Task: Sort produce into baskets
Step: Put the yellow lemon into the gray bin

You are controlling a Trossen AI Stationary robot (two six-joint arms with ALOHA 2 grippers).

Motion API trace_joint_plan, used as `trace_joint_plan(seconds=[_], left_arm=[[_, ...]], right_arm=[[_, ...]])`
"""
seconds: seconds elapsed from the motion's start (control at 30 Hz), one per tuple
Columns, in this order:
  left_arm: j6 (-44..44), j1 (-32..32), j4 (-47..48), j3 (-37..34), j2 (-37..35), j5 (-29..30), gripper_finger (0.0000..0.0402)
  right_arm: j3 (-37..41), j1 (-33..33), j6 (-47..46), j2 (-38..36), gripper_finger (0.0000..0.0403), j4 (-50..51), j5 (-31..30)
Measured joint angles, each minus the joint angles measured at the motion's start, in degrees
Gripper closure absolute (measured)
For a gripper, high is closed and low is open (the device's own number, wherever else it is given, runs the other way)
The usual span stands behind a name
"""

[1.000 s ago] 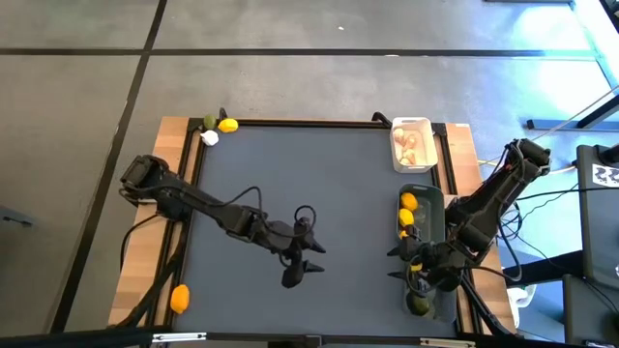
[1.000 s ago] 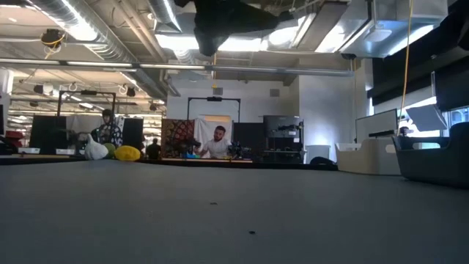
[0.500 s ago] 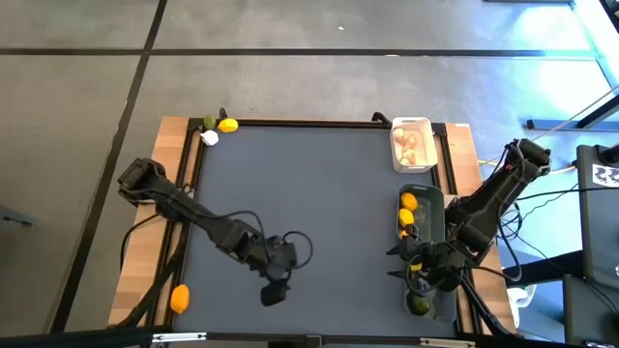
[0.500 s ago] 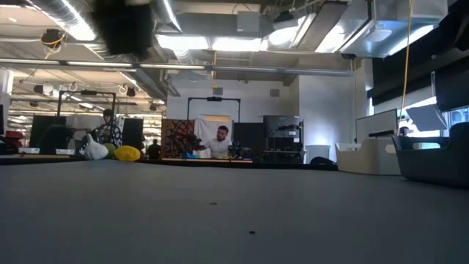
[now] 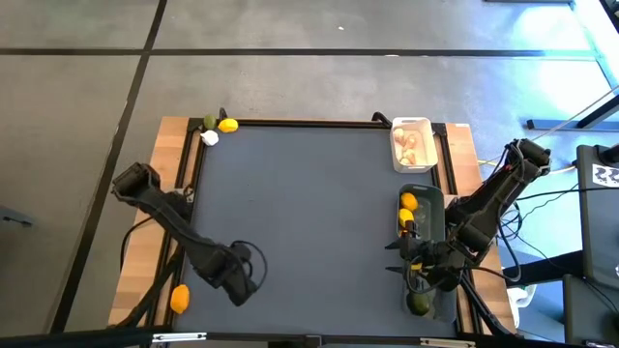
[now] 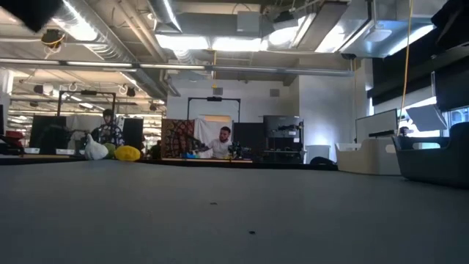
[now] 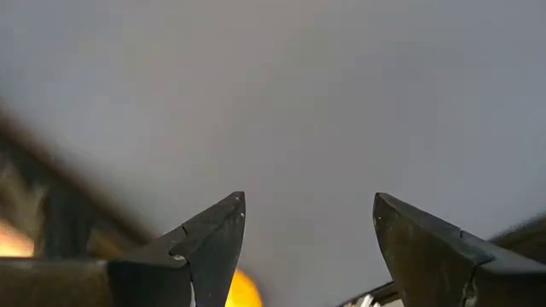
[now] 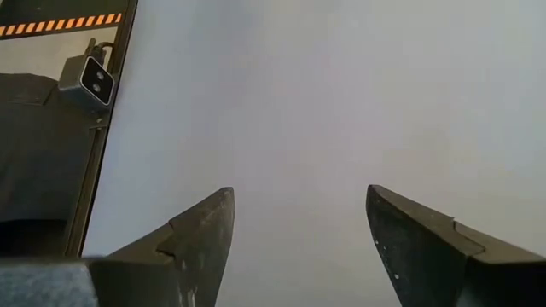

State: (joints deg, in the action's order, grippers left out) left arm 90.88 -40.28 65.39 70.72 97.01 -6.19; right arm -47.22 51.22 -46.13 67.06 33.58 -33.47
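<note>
left gripper point(image 5: 242, 287) hangs, jaws spread and empty, near the stray lemon point(image 5: 180, 298) to collect it; right gripper point(image 5: 411, 261) waits by the dark basket point(image 5: 434, 208), jaws spread.

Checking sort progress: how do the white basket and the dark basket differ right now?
Colour: the white basket is pale; the dark basket is dark grey-green.
Contents: the white basket holds pale beige bulbs; the dark basket holds yellow fruits.
Position: the white basket sits at the table's far right corner, clear of the arms; the dark basket sits nearer, with the right gripper open by its middle.
Shared: both are small rounded-corner trays along the right edge.
</note>
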Motion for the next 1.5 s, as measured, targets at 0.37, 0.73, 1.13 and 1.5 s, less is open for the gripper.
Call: trace_joint_plan(seconds=[0.37, 0.73, 1.13, 1.5], left_arm=[[17.92, -6.17, 8.77, 0.0, 0.72, -13.6, 0.0151], [20.01, -8.88, 5.81, -0.02, 7.17, -21.85, 0.0151], [19.88, -11.13, 4.5, -0.02, 11.5, -24.47, 0.0151], [24.56, -15.45, -0.79, -4.12, 12.43, -26.17, 0.015]], right_arm=[[0.04, 0.11, -0.01, 0.01, 0.0139, -0.02, 0.0], [0.07, 0.11, -0.02, 0.01, 0.0139, 0.24, 0.0], [0.07, 0.11, -0.02, 0.01, 0.0139, 0.63, 0.0], [0.07, 0.12, -0.02, 0.01, 0.0139, 0.82, 0.02]])
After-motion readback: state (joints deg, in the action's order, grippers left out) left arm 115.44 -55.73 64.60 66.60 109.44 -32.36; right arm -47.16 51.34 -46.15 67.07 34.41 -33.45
